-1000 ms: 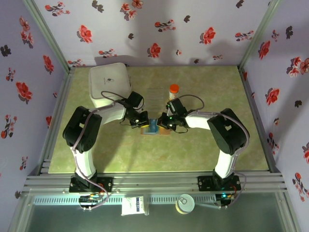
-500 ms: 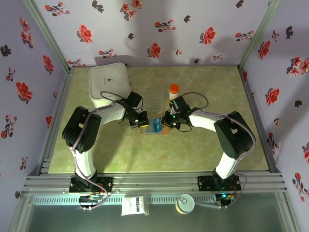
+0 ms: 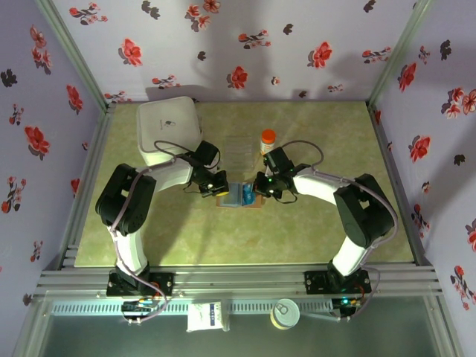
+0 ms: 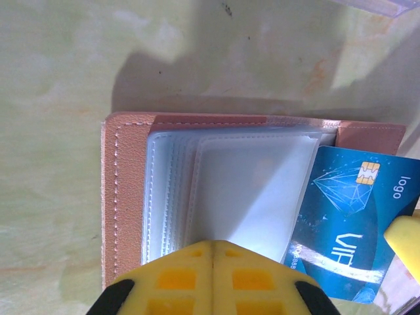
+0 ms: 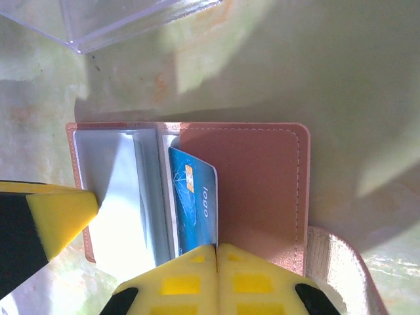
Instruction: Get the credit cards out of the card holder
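Note:
The card holder (image 3: 239, 196) lies spread open mid-table, brown rim (image 4: 113, 197) outside and clear sleeves (image 4: 243, 190) inside. My left gripper (image 4: 213, 244) is shut on the near edge of a lifted sleeve. A teal-blue credit card (image 5: 193, 203) with a gold chip sticks partway out beside the brown panel (image 5: 256, 190). My right gripper (image 5: 216, 248) is shut on that card's near edge. The same credit card (image 4: 348, 223) juts from the sleeves' right side. From above, the left gripper (image 3: 223, 192) and right gripper (image 3: 255, 195) face each other across the holder.
A clear plastic box (image 3: 239, 152) sits just behind the holder, an orange-capped bottle (image 3: 268, 138) to its right. A large white square container (image 3: 169, 130) fills the back left corner. The holder's fabric strap (image 5: 335, 262) lies off its right edge.
My right gripper has closed fully on the card, and its arm has shifted slightly rightward. The left arm holds still.

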Robot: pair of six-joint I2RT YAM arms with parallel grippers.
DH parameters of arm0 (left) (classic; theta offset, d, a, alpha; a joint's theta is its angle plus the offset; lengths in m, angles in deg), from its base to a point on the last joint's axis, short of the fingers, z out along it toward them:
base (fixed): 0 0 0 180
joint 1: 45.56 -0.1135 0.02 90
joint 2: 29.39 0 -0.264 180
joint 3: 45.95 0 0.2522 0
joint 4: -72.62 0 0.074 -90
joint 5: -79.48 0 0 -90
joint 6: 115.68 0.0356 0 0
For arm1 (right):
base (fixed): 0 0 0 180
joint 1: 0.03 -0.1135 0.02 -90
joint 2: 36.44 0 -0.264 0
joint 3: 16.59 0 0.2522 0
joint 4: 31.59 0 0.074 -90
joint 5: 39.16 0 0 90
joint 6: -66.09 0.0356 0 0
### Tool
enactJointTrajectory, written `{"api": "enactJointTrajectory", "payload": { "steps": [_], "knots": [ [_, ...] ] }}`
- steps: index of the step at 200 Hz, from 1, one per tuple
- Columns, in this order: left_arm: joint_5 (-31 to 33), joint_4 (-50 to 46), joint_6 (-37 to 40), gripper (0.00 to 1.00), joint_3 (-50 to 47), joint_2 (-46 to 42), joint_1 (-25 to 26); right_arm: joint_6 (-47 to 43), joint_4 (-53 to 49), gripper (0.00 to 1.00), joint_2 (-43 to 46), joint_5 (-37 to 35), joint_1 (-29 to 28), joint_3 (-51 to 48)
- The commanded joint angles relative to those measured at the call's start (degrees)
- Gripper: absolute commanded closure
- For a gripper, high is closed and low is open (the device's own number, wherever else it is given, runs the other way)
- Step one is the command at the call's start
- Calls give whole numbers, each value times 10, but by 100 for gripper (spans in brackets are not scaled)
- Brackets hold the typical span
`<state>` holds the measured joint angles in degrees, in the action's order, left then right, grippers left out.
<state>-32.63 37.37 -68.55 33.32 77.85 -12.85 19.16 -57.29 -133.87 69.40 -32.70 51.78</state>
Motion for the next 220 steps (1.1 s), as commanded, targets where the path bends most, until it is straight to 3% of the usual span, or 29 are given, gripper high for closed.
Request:
{"api": "enactJointTrajectory", "payload": {
  "steps": [1,61,178,220],
  "knots": [
    [17,-28,5,97,-12,-5,-5,6,-6,96,5,-12,-8,12],
    [14,-25,4,97,-12,-5,-5,14,-18,90,-11,4,-32,42],
    [10,-18,2,97,-15,-10,-5,0,-50,99,-16,-15,-35,59],
    [1,-13,-2,95,-14,-22,-5,-45,-95,100,14,-46,-34,78]
  ]
}}
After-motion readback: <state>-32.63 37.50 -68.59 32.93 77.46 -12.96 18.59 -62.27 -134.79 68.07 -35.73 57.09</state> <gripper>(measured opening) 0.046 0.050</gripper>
